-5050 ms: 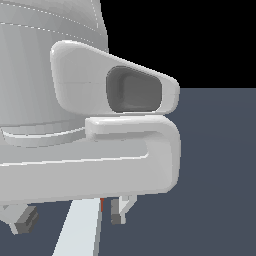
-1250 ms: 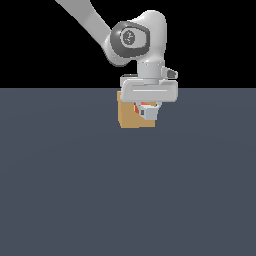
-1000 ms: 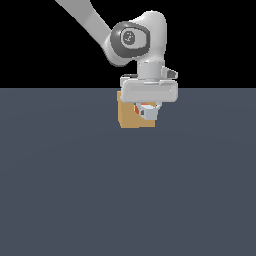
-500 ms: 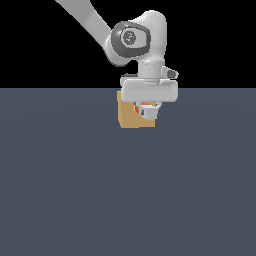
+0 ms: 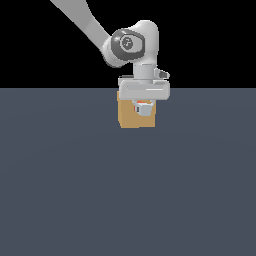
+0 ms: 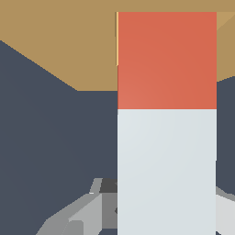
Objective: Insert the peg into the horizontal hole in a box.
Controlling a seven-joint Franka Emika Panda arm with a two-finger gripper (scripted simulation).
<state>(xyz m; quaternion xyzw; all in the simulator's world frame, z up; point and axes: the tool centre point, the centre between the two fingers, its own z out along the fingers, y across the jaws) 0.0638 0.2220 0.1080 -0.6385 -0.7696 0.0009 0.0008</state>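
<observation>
In the exterior view the tan box (image 5: 129, 118) sits on the dark floor, and my gripper (image 5: 144, 108) hangs right in front of its face. The gripper is shut on the peg (image 5: 144, 108), of which only a small white and orange bit shows there. The wrist view shows the peg (image 6: 166, 170) close up: a white bar with an orange-red end reaching into the box (image 6: 59, 46). Grey fingers (image 6: 80, 215) flank the bar at my gripper (image 6: 158, 212). The hole is hidden behind the peg and the gripper in both views.
The dark grey floor (image 5: 125, 200) spreads flat around the box with nothing else on it. The arm's white links (image 5: 131, 44) rise above the box toward the exterior view's left.
Five seconds ago the arm filled the exterior view close up; now it stands far off at the box. Over the last second the gripper and peg moved left and farther away, toward the box.
</observation>
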